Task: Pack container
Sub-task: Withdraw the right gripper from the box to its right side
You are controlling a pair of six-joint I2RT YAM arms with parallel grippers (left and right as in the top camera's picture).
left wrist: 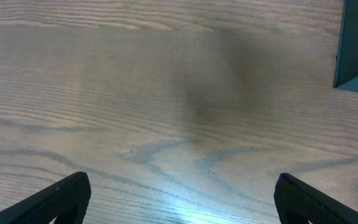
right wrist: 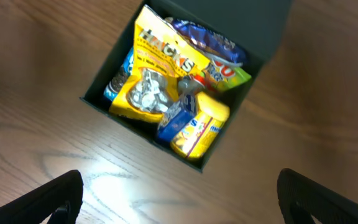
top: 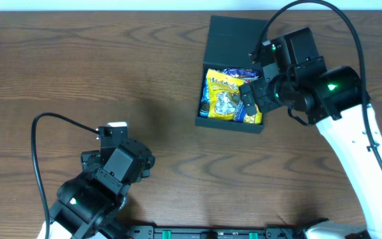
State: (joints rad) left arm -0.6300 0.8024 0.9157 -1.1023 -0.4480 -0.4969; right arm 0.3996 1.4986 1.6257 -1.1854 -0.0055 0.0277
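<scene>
The container (top: 229, 124) sits open on the bench (top: 78, 73), its flap lid (top: 234, 36) laid back on the side away from the arms. It is crammed. A big yellow snack packet (right wrist: 154, 68) stands tilted across the middle, a blue packet (right wrist: 207, 40) is wedged between it and the lid, and a smaller yellow-and-blue packet (right wrist: 197, 127) lies against the wall nearest the arms. At least the big yellow one looks to stand proud of the rim.

The right arm's fingers (right wrist: 55, 202) are spread wide and hold nothing. They hang above the container's near wall, at the corner where the small packet lies. The left arm's fingers (left wrist: 61, 199) are also wide and empty, well apart from the container over bare bench. Only one corner of the box shows at the edge of the left wrist view.

Packing looks nearly finished, with closing the lid the likely remaining step, and the trouble lies there. The flap may land on the raised yellow packet and spring back up or crumple it. Pressing the heap down could pop a packet over the wall. The box is light cardboard with nothing bracing it, so a one-sided push on the flap could slide or turn it on the bench. The wide right fingers are also close enough to the near wall to snag it on the way down.
</scene>
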